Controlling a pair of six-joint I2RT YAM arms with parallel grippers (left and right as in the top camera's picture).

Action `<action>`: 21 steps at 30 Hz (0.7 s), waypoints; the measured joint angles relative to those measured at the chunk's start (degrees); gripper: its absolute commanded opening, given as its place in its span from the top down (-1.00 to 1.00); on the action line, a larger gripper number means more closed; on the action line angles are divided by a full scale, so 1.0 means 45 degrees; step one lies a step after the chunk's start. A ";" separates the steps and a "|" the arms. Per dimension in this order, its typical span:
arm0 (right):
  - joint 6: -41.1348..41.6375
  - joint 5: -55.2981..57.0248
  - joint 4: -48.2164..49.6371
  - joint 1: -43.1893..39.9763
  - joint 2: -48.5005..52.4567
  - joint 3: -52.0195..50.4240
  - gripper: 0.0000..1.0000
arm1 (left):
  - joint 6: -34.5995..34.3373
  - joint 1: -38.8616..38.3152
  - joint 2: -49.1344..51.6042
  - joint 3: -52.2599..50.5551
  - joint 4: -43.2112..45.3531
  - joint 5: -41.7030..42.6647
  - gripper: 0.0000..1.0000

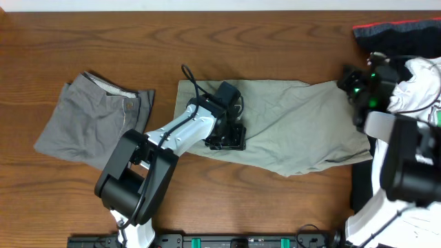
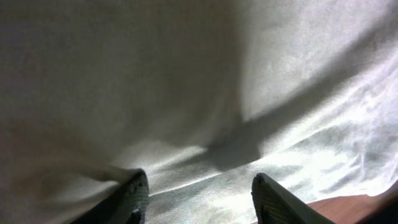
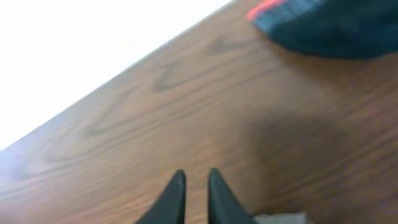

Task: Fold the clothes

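Observation:
Pale khaki shorts (image 1: 296, 127) lie spread flat across the middle of the table. My left gripper (image 1: 227, 138) is down on their left part. In the left wrist view its jaws (image 2: 199, 186) stand open over the pale cloth (image 2: 249, 93), and a fold of cloth lies against the left finger (image 2: 134, 190). My right gripper (image 1: 351, 81) hovers by the shorts' far right corner. Its fingers (image 3: 196, 177) are a narrow gap apart over bare wood, holding nothing. A scrap of khaki (image 3: 280, 219) shows at the bottom edge.
Folded grey shorts (image 1: 93, 120) lie at the left. A black red-trimmed garment (image 1: 393, 31) (image 3: 329, 28) sits at the far right corner, with a white T-shirt (image 1: 422, 79) in front of it, under the right arm. The table's far edge (image 3: 124, 68) is near the right gripper.

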 measured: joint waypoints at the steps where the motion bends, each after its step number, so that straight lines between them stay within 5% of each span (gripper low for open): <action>1: -0.0010 -0.0389 -0.0593 -0.0063 -0.0627 0.0034 0.67 | 0.0015 -0.0005 -0.0044 0.0005 -0.0121 -0.0010 -0.13; 10: -0.0811 -0.2108 -0.9068 0.0418 -0.5673 0.0369 0.62 | 0.0826 0.0311 -0.2268 0.0165 0.0699 -0.0879 -0.15; 16: -0.2725 -0.2278 -1.1837 0.2501 -0.5129 0.0141 0.70 | 0.2006 0.0471 -0.2249 0.0418 0.2482 -0.1399 0.33; 21: -0.4197 -0.2234 -1.1866 0.4435 -0.3487 -0.0044 0.82 | 0.2448 0.0486 -0.1064 0.0418 0.2812 -0.2147 0.43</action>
